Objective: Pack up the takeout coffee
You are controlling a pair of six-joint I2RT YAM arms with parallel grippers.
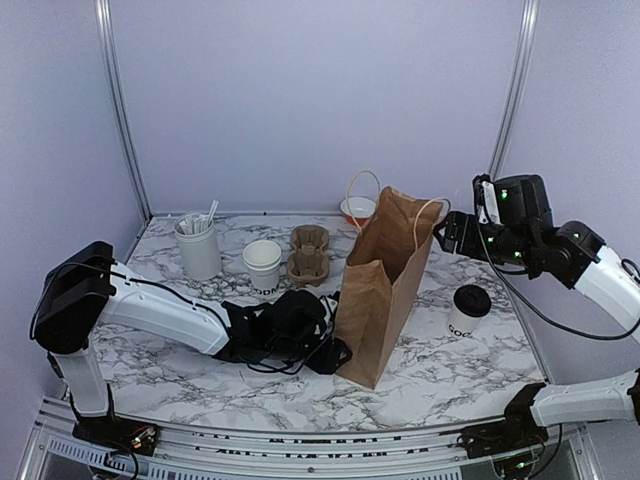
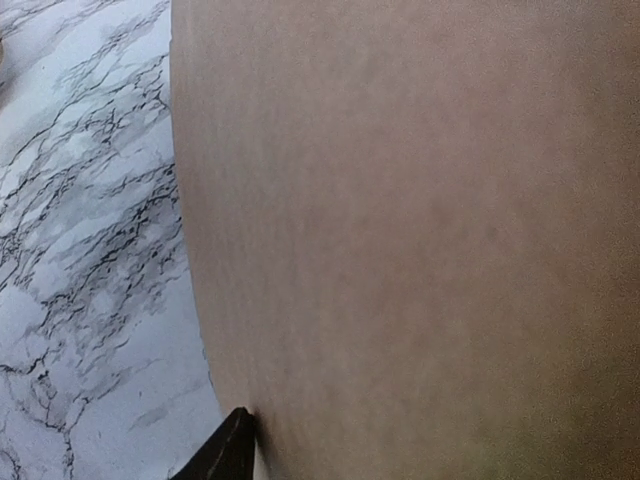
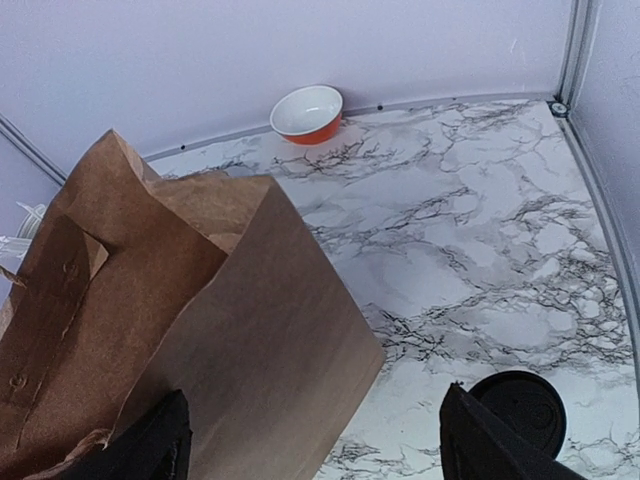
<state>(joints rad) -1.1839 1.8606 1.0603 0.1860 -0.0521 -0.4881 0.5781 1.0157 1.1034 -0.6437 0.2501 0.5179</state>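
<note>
The small white paper cup with dark lettering and a round black plastic lid stands upright at centre right of the overhead view, just right of the tall brown paper bag on the marble-patterned table. Only that view shows its side. The right wrist view catches just the lid, lower right. The right gripper hangs wide open by the bag's top. The left gripper is at the bag's base. Its wrist view shows one black fingertip against the paper, so I cannot tell how its jaws stand.

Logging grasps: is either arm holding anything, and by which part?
The right fingers stand open, holding nothing. The left fingers touch the tall brown paper bag low on its side; a grip cannot be told.
</note>
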